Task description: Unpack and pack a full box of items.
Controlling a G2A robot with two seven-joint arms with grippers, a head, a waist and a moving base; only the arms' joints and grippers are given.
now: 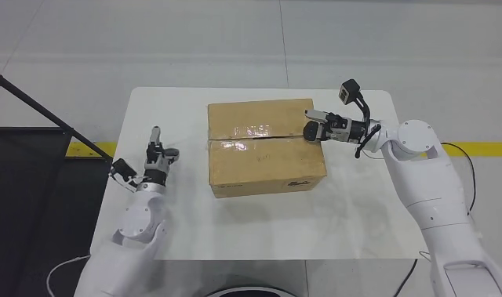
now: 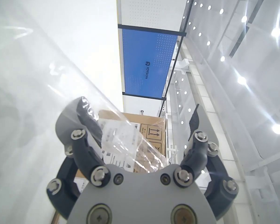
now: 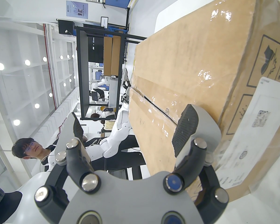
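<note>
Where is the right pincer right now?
Top view: the open right pincer is at the right edge of the closed brown cardboard box, near its centre seam.

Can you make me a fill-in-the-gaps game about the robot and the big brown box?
1. The cardboard box sits on a ___ table.
2. Its top flaps are ___.
3. The right pincer, at the box's edge, has its fingers ___.
4. The pincer closest to the box is the ___ one.

Missing words: white; closed; open; right.
</note>
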